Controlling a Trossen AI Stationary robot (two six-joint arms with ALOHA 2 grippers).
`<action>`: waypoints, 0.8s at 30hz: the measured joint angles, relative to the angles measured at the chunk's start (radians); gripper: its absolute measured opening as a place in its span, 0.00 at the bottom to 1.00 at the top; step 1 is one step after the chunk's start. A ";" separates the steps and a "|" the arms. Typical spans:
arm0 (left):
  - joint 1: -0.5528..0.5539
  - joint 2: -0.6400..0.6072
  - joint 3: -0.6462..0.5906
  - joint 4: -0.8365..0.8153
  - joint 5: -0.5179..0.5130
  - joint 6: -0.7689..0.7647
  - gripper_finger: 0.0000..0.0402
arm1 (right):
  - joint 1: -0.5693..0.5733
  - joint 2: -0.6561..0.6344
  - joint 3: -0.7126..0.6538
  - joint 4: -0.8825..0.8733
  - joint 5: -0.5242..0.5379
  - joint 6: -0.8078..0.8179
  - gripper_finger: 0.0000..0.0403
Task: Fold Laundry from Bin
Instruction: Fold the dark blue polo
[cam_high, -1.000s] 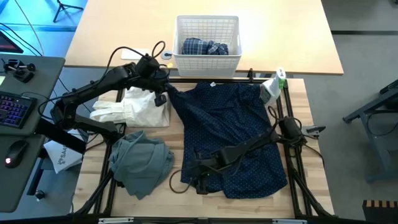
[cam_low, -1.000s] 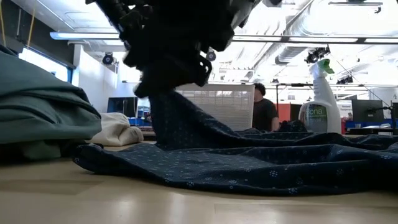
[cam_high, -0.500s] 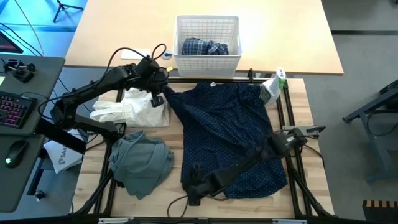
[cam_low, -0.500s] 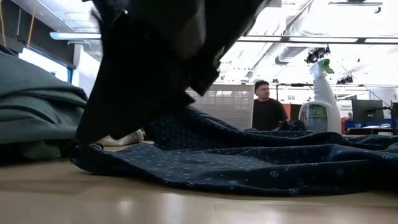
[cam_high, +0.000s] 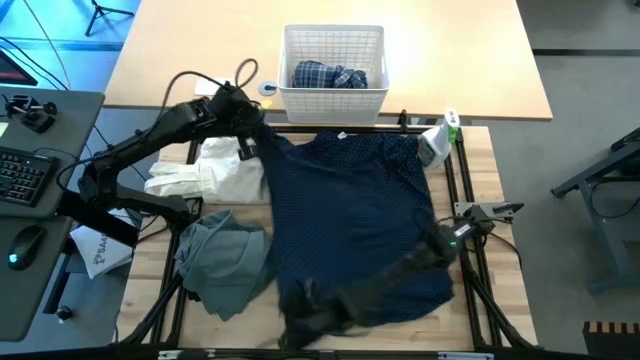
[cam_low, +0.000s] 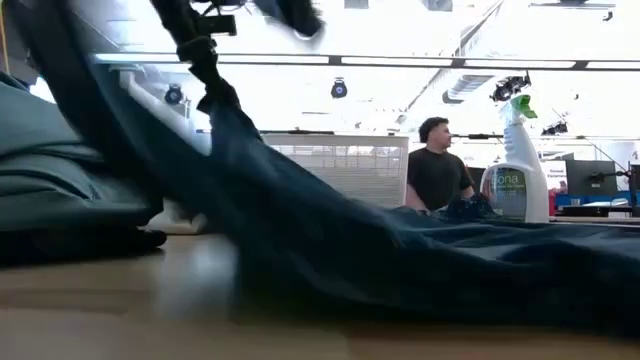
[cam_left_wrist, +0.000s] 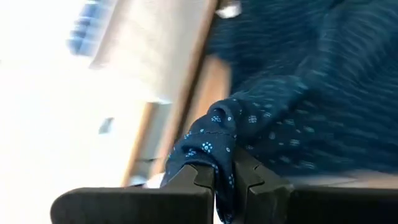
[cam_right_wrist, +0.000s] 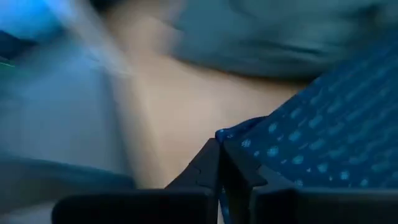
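- We have the navy dotted shirt (cam_high: 355, 225) spread unfolded across the table (cam_high: 480, 150), so folding has barely begun.
- Beside them the grey-green top (cam_high: 225, 265) and white cloth (cam_high: 215, 172) lie crumpled.
- The plaid shirt (cam_high: 328, 76) waits in the bin (cam_high: 334, 97).
- Our left gripper (cam_left_wrist: 217, 177) pinches the far corner, right gripper (cam_right_wrist: 221, 165) the near hem.

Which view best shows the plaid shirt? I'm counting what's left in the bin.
The high view: the plaid shirt lies plainly inside the bin. The low view shows only the bin's lattice wall; neither wrist view shows it clearly.
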 joint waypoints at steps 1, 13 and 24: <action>0.000 -0.004 0.018 -0.009 -0.040 0.012 0.00 | 0.017 -0.035 -0.035 0.089 -0.001 0.025 0.01; -0.019 0.081 0.130 0.104 0.252 -0.127 0.00 | 0.140 -0.099 -0.135 0.076 0.416 0.383 0.00; -0.078 0.438 0.129 0.391 0.210 -0.200 0.00 | 0.270 -0.100 -0.136 -0.316 0.425 1.020 0.00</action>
